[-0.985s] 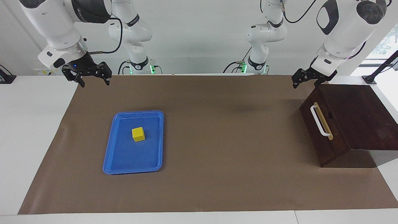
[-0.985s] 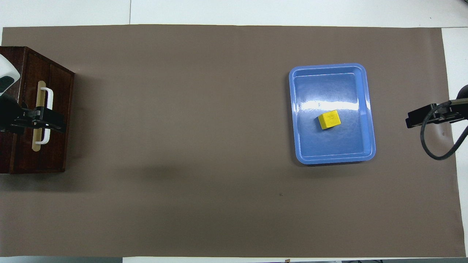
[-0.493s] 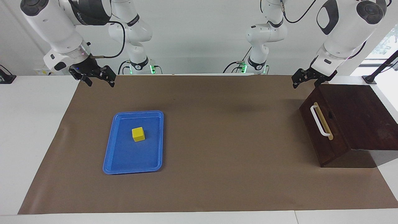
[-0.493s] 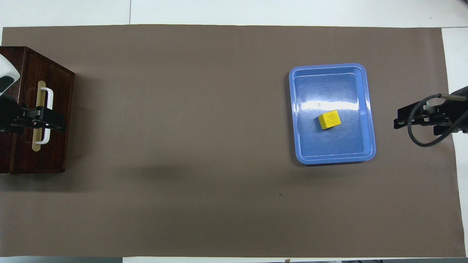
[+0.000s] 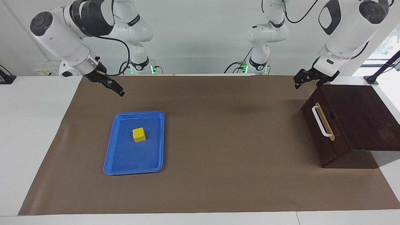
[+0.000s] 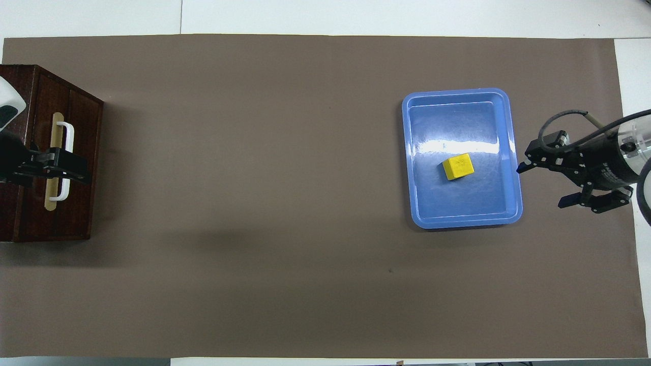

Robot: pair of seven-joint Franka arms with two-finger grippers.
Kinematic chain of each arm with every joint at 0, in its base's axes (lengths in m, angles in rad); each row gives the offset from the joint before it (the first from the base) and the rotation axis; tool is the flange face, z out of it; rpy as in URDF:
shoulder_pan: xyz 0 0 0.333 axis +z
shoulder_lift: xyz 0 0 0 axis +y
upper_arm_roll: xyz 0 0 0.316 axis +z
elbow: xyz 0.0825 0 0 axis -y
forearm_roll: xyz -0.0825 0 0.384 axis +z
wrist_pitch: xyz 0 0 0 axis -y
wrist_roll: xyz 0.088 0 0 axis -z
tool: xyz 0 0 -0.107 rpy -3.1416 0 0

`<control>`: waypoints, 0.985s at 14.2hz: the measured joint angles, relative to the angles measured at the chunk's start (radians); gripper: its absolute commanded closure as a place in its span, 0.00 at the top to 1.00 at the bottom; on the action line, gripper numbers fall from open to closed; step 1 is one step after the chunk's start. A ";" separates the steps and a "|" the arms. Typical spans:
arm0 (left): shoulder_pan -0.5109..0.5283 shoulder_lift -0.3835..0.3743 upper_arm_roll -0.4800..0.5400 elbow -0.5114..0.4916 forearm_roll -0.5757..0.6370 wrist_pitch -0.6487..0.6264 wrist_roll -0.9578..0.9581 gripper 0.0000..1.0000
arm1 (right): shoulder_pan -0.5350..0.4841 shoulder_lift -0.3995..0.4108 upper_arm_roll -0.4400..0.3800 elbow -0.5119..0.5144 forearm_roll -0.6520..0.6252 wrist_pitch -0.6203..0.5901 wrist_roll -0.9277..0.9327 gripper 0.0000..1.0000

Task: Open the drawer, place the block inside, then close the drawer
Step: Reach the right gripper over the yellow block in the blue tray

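The yellow block [image 5: 139, 134] lies in a blue tray [image 5: 107, 157]; it also shows in the overhead view [image 6: 458, 166]. The dark drawer [image 5: 316, 132] is shut in its cabinet [image 5: 362, 115], white handle [image 5: 322, 122] facing the table's middle. My right gripper [image 5: 116, 89] is open and empty in the air beside the tray, apart from the block; in the overhead view [image 6: 543, 184] it is just off the tray's rim [image 6: 518, 152]. My left gripper [image 5: 307, 82] is open, raised above the cabinet's top edge; from overhead [image 6: 71, 172] it covers the handle [image 6: 65, 133].
A brown mat [image 5: 218, 140] covers most of the white table. The cabinet stands at the left arm's end, the tray toward the right arm's end. Bare mat lies between them.
My right gripper has moved from the table's edge toward the tray, turned and tilted down. The left gripper, block and drawer have not moved.
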 measured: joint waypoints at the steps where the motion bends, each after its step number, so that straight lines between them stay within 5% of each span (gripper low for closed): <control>1: 0.000 0.000 0.000 -0.001 0.000 0.000 0.000 1.00 | -0.009 0.024 0.000 -0.007 0.026 0.018 0.050 1.00; 9: 0.000 0.000 0.000 -0.017 0.006 0.043 0.001 1.00 | -0.033 0.167 0.000 -0.101 0.215 0.233 0.224 1.00; 14: -0.002 0.008 0.000 -0.125 0.080 0.215 0.009 1.00 | -0.040 0.259 -0.002 -0.124 0.319 0.282 0.239 1.00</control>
